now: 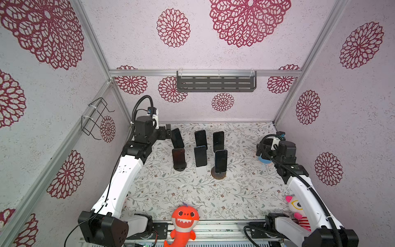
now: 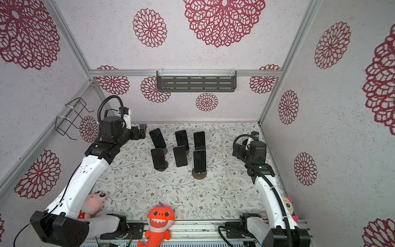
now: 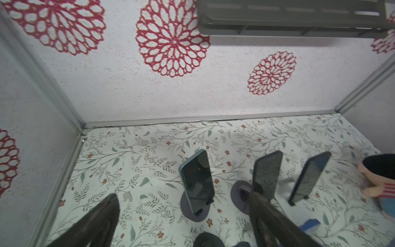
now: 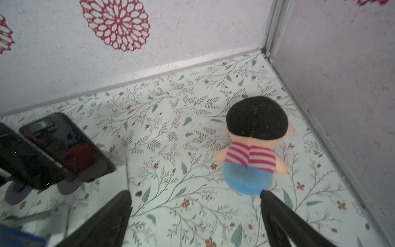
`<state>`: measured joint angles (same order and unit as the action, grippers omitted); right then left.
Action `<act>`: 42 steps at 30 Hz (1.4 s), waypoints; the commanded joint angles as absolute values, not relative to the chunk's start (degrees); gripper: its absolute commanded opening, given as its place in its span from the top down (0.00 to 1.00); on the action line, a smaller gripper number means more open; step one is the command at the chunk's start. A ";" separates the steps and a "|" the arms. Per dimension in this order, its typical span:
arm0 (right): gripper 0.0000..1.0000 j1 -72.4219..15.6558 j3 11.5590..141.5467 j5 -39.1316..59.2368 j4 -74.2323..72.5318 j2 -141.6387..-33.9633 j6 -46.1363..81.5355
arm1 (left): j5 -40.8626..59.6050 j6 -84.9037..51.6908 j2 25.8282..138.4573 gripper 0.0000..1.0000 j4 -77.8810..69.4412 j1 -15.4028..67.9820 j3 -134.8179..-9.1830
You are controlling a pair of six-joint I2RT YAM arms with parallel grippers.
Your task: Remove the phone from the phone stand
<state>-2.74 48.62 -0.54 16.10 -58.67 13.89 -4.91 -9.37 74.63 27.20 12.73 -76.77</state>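
The left hand (image 1: 168, 132) is wide open and holds nothing. Its two dark fingers (image 3: 102, 216) stand far apart above the bench (image 1: 192, 192). In both top views it is at the back left, just beside the top of the back left phone (image 1: 177, 138). I cannot tell if it touches it. In the left wrist view that phone has a light blue edge and leans in a round grey stand (image 3: 184, 204).

The right hand (image 4: 195, 192) is wide open too and holds nothing. It hangs over the bench near a doll (image 4: 254, 145) with black hair, a striped shirt and blue pants. In the right wrist view one finger tip is just beside the blue pants.

Five more phones (image 1: 220, 160) lean in their own stands, so there are two rows of three. The screens are dark. One screen (image 4: 64, 147) shows blurry shapes, too blurry to read as words. An orange shark toy (image 1: 184, 220) sits at the front edge.
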 commanded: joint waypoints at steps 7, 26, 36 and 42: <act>0.03 -8.16 56.66 -5.37 37.15 -61.49 19.69 | -13.93 -26.40 84.61 0.03 20.58 14.40 -78.80; 0.04 -8.83 54.67 -1.14 36.94 -62.50 16.61 | 24.49 -19.33 95.94 0.11 9.40 0.04 -78.53; 0.04 -8.88 54.14 -0.01 36.92 -61.21 15.90 | 36.13 -13.98 103.74 0.23 12.57 -1.40 -83.06; 0.04 -8.87 53.72 0.17 36.50 -61.58 15.67 | 38.54 -13.46 106.29 0.31 10.04 -1.41 -83.14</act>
<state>-8.58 54.28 -0.08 36.71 -62.33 16.58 35.00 -15.59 105.30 11.68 -1.28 -82.13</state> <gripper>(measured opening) 0.964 0.697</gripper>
